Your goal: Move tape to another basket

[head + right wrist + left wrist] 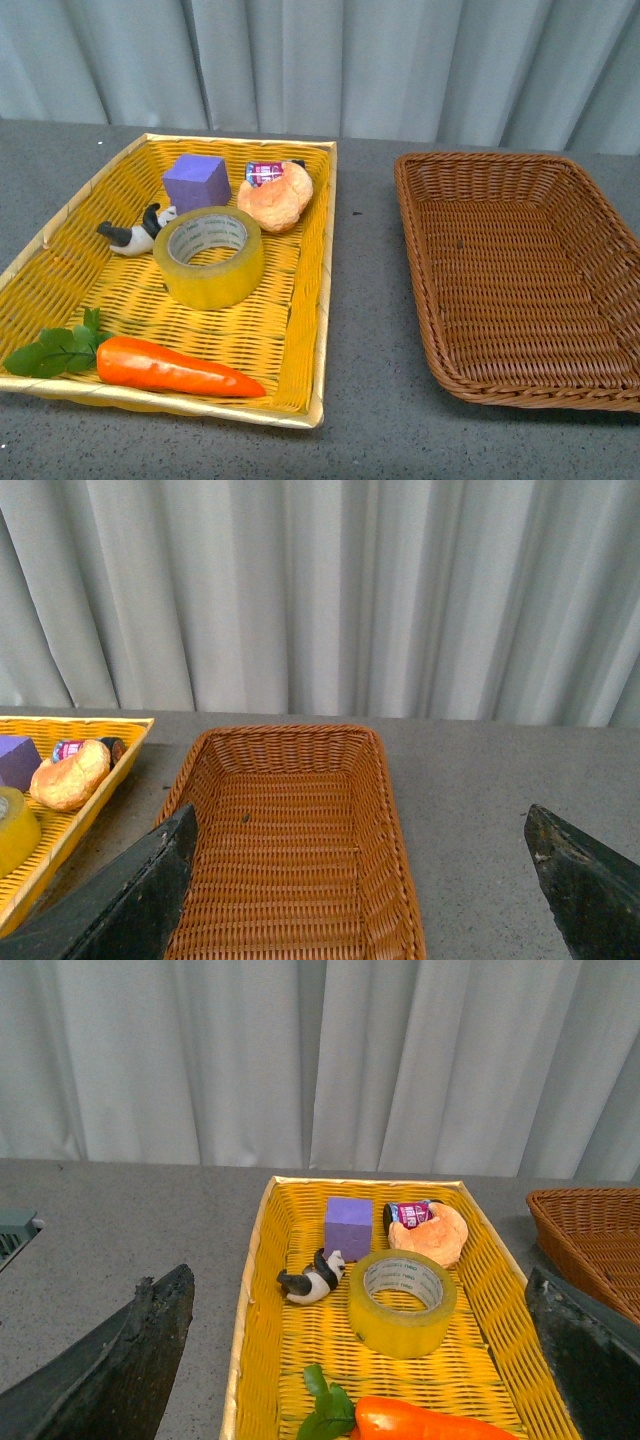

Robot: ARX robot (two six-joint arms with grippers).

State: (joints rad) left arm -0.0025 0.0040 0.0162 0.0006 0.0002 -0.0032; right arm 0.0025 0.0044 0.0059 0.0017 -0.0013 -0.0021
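Observation:
The tape (209,257), a wide yellowish roll with a white printed core, lies flat in the middle of the bright yellow tray (300,330). It also shows in the left wrist view (402,1302). The dark brown wicker basket (520,275) stands empty to the right of the tray; the right wrist view shows it from above (285,850). My left gripper (365,1360) is open, held back in front of the tray, short of the tape. My right gripper (365,880) is open in front of the basket. Neither arm shows in the front view.
In the tray lie a purple cube (197,182), a bread roll (276,196), a small can (262,172), a panda figure (135,234) and a carrot with leaves (170,368). A grey table (365,330) and a pale curtain (320,60) lie behind.

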